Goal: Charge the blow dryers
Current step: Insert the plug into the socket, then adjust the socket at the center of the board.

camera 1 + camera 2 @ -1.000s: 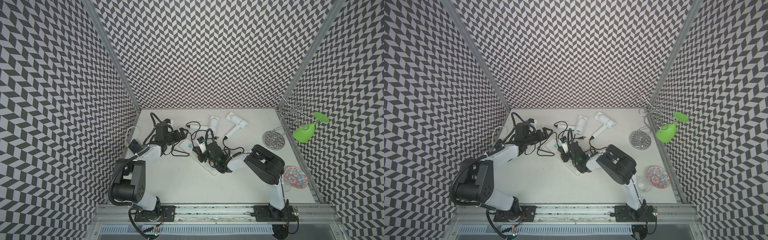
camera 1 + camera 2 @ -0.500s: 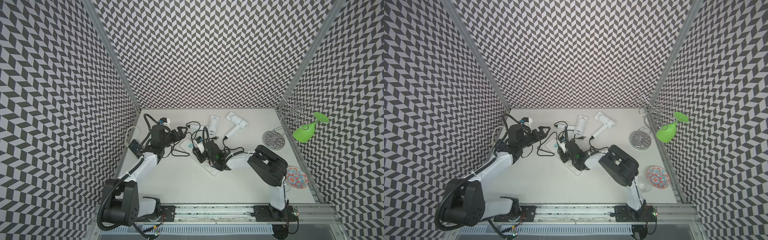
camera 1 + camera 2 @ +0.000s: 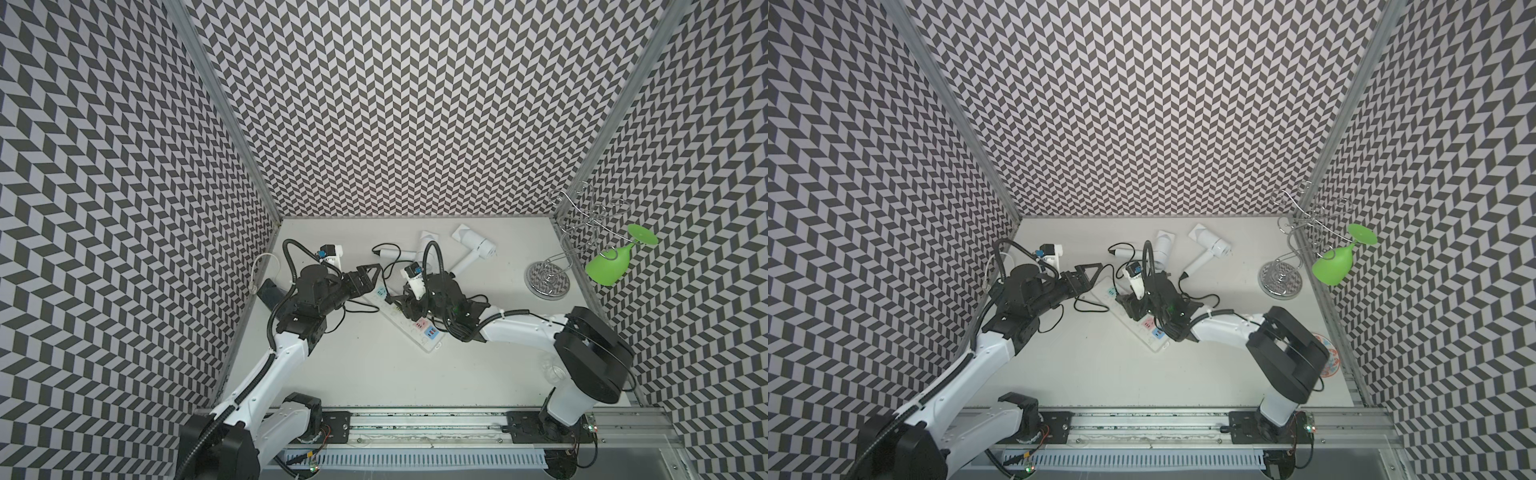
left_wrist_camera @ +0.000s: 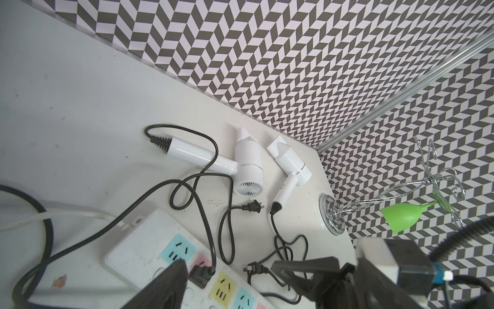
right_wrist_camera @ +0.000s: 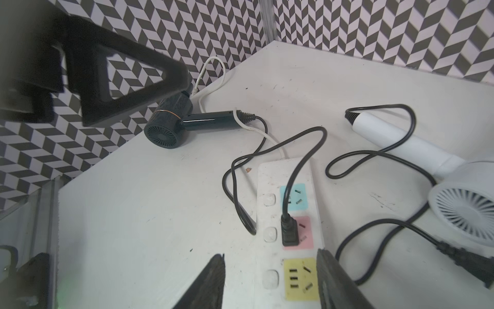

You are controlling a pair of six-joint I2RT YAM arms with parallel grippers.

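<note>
So by the look of it this one's about a third done; one black plug point(image 5: 290, 232) is seated in the pink socket point(image 5: 304, 227) of the power strip point(image 5: 267, 174), and tracing the cord through the tangle, it looks like it belongs to the dark dryer point(image 5: 168, 123), which lies on its side over by the left wall, behind the left arm. Not 100% on that trace, the cords overlap a lot.

The two white dryers point(image 4: 248, 163) point(image 4: 291, 163) lie side by side near the back wall, well apart from the strip; both of their plugs are loose on the table, one point(image 4: 252, 207) just below the fan end of the first dryer, the other point(image 4: 254, 267) closer to the strip. So two plug-ins left, and the blue and yellow sockets look free.

The right gripper point(image 5: 270, 255) hangs well above the strip with its jaws apart and nothing between them, just short of the seated plug; the left gripper point(image 3: 373, 276) hovers over the far end of the strip, spread wide and empty too. Probably the next move is grabbing one of the loose plugs.
</note>
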